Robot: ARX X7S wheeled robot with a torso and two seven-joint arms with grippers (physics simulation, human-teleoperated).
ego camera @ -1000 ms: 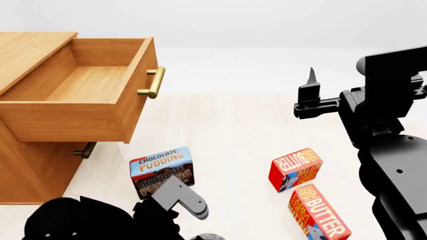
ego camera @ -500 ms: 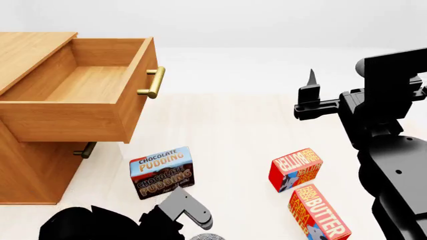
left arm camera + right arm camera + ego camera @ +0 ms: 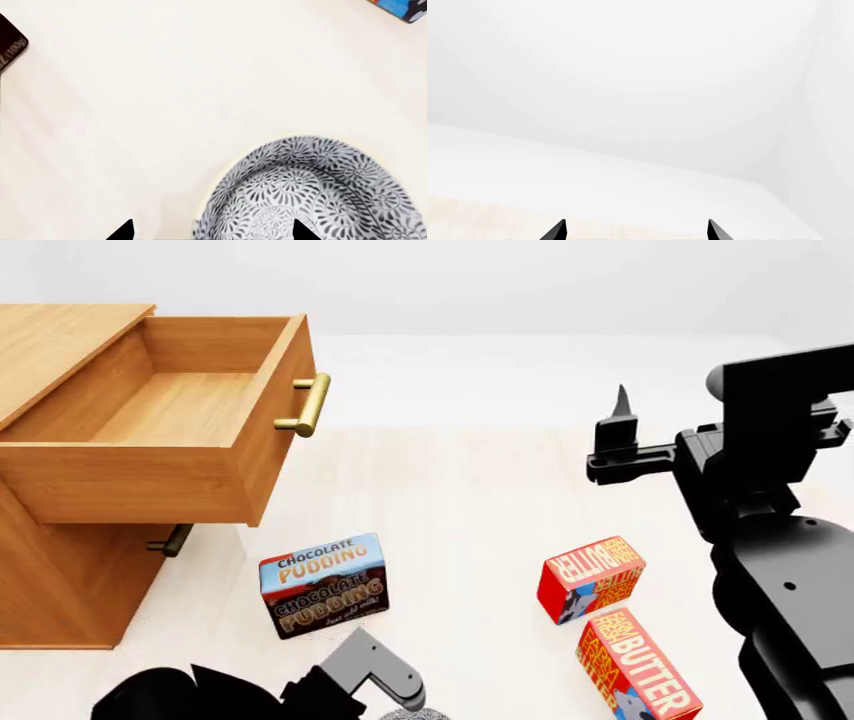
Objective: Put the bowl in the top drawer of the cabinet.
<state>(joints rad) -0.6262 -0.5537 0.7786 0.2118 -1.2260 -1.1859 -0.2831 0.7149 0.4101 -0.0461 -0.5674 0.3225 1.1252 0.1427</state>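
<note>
Left gripper (image 3: pixel 212 231) over bowl (image 3: pixel 313 192), fingers spread.
I see top drawer (image 3: pixel 160 410) open upper left; right gripper (image 3: pixel 636 231) spread, empty.

Head view: high, angled forward and down over pale floor, orange-brown wooden cabinet (image 3: pixel 60 570) at left. Left wrist view: close above floor, facing down at speckled grey-blue round bowl (image 3: pixel 313 192); bowl's sliver shared with head view's bottom edge. Right wrist view: faces blank white wall, fingertips (image 3: pixel 557 231) at edge.

White bowl (image 3: pixel 313 195) with grey-blue speckle, orange-brown wood-grain cabinet (image 3: pixel 60 570), brass handle (image 3: pixel 304 405), red butter boxes (image 3: pixel 590 578)
</note>
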